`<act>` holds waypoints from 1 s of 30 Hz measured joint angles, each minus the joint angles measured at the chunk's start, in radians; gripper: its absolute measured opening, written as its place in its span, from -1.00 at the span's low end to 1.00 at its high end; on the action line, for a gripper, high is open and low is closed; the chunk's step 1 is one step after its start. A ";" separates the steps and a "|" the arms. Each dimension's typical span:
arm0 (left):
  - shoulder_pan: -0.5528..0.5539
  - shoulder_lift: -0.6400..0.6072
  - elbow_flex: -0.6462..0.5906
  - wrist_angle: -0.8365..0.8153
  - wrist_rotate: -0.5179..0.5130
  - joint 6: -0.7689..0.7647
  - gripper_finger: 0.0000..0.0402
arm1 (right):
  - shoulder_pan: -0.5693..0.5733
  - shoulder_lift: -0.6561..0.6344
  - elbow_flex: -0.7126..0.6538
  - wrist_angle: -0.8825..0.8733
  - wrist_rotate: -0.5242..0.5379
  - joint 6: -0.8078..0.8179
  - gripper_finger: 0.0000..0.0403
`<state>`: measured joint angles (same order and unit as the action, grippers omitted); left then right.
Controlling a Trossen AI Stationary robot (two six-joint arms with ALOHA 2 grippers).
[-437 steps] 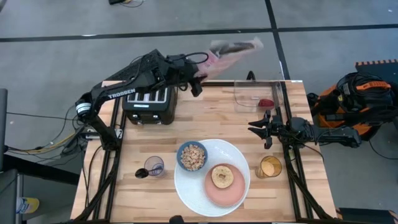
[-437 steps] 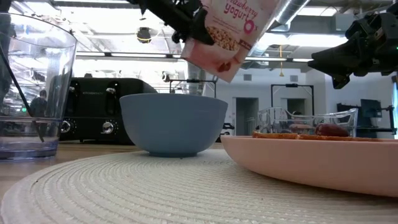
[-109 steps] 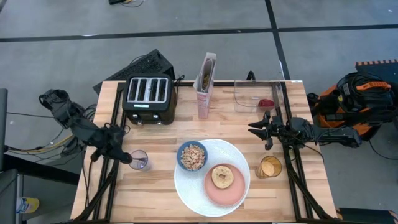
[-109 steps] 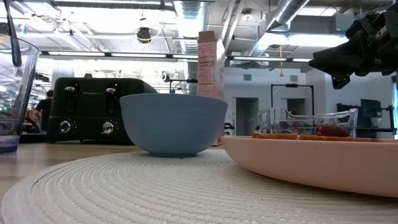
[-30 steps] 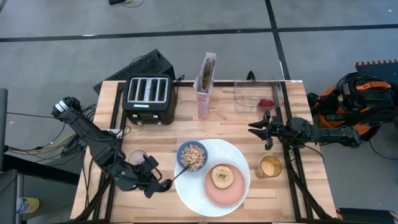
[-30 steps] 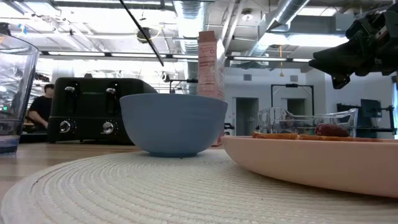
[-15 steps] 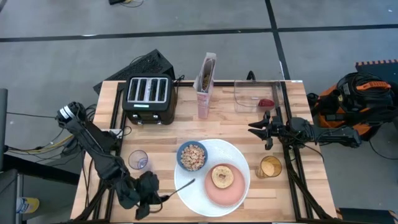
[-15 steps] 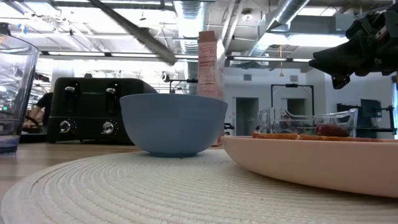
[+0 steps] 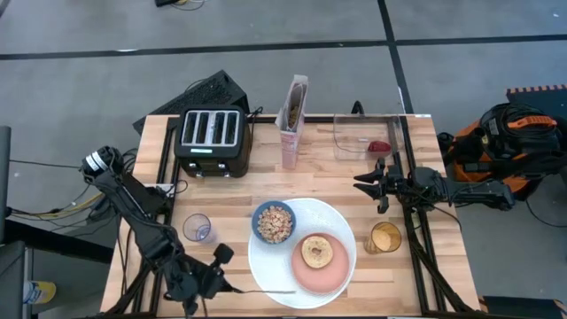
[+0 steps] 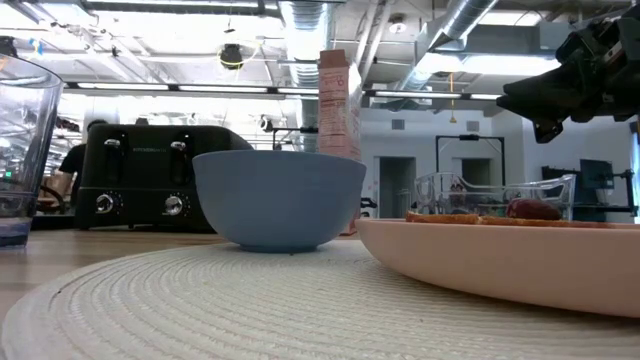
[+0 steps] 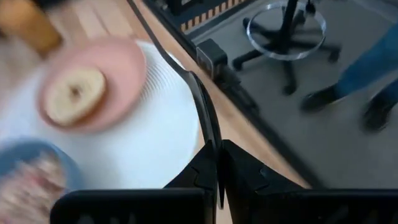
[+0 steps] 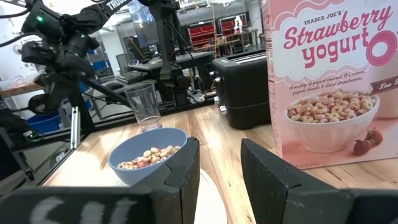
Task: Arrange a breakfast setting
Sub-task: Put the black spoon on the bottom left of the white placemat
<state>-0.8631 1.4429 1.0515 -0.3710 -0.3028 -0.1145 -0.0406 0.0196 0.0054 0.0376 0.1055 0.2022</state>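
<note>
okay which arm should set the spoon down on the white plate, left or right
Left, probably. The left gripper is shut on the black spoon, whose tip already reaches the large white plate. The right gripper hovers open, farther off near the clear container.

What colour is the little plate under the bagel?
Pink. The small pink plate under the bagel half shows best from the high view.

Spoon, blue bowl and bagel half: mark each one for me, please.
spoon point(image 9: 266, 291), high view, middle of its handle, over the near edge of the white plate.
blue bowl point(image 9: 259, 216), high view, its left rim.
bagel half point(image 9: 310, 259), high view, toasted ring beside the hole.
</note>
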 joint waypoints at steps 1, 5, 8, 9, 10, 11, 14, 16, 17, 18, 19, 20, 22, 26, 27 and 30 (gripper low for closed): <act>0.000 0.000 0.000 0.001 -0.016 0.071 -0.98 | 0.000 0.000 0.000 0.000 0.000 0.000 -0.31; 0.000 0.000 0.000 -0.008 -0.079 0.361 -0.98 | 0.000 0.000 0.000 0.000 0.000 0.000 -0.31; 0.001 0.000 0.000 -0.030 -0.144 0.561 -0.98 | 0.000 0.000 0.000 0.000 0.000 0.000 -0.31; 0.002 0.000 0.000 -0.043 -0.165 0.616 -0.98 | 0.000 0.000 0.000 0.000 0.000 0.000 -0.31; 0.006 0.000 -0.005 -0.048 -0.188 0.660 -0.98 | 0.000 0.000 0.000 0.000 0.000 0.000 -0.31; 0.012 -0.001 -0.014 -0.048 -0.207 0.697 -0.98 | 0.000 0.000 0.000 0.000 0.000 0.000 -0.31; 0.036 -0.001 -0.049 -0.059 -0.253 0.775 -0.98 | 0.000 0.000 0.000 0.000 0.000 0.000 -0.31; 0.056 -0.001 -0.080 -0.053 -0.275 0.821 -0.98 | 0.000 0.000 0.000 0.000 0.000 0.000 -0.31; 0.066 -0.001 -0.095 -0.049 -0.281 0.842 -0.98 | 0.000 0.000 0.000 0.000 0.000 0.000 -0.31; 0.073 -0.001 -0.106 -0.048 -0.283 0.864 -0.98 | 0.000 0.000 0.000 0.000 0.000 0.000 -0.31; 0.079 -0.001 -0.118 -0.042 -0.286 0.887 -0.98 | 0.000 0.000 0.000 0.000 0.000 0.000 -0.31; 0.085 -0.001 -0.130 -0.031 -0.289 0.908 -0.98 | 0.000 0.000 0.000 0.000 0.000 0.000 -0.31; 0.094 -0.001 -0.156 -0.013 -0.291 0.941 -0.98 | 0.000 0.000 0.000 0.000 0.000 0.000 -0.31; 0.111 -0.001 -0.220 0.021 -0.289 0.944 -0.98 | 0.000 0.000 0.000 0.000 0.000 0.000 -0.31; 0.115 -0.001 -0.238 0.043 -0.292 0.944 -0.98 | 0.000 0.000 0.000 0.000 0.000 0.000 -0.31; 0.121 -0.001 -0.286 0.103 -0.304 0.944 -0.98 | 0.000 0.000 0.000 0.000 0.000 0.000 -0.31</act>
<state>-0.7419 1.4422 0.7656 -0.2681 -0.6067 0.8291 -0.0406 0.0196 0.0055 0.0376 0.1055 0.2024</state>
